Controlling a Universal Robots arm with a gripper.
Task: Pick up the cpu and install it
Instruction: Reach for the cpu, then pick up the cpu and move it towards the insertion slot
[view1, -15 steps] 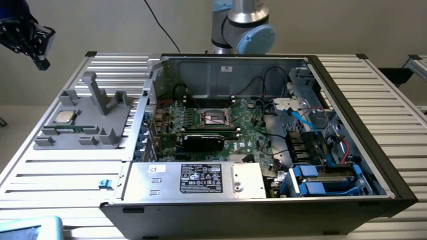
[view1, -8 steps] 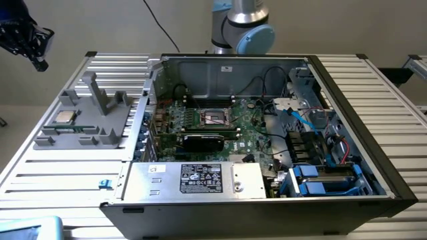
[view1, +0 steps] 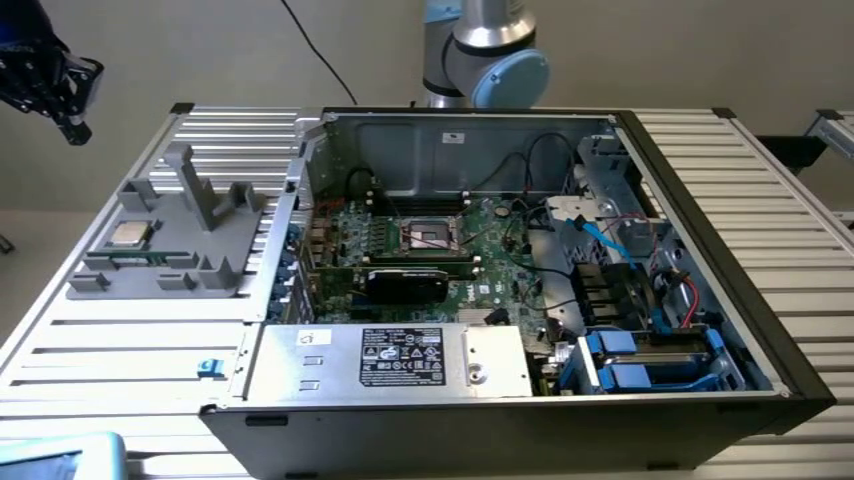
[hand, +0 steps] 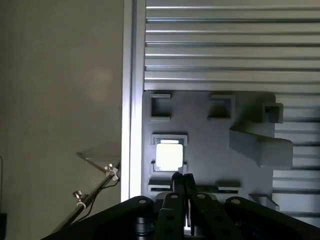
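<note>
The gripper (hand: 182, 178) is seen pressed together, empty. The cpu (hand: 170, 156) is seated in the grey holder (hand: 215, 145) on the bench (hand: 225, 50).

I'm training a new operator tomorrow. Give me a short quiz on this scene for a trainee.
1. True or false: the cpu lies inside the computer case.
2. Multiple choice: the gripper is A) open, B) shut and empty, C) shut on the cpu.
3. Fill in: the cpu rests on a grey ____ outside the computer case, on the exterior view's left.
Key: 1 false; 2 B; 3 holder.
</note>
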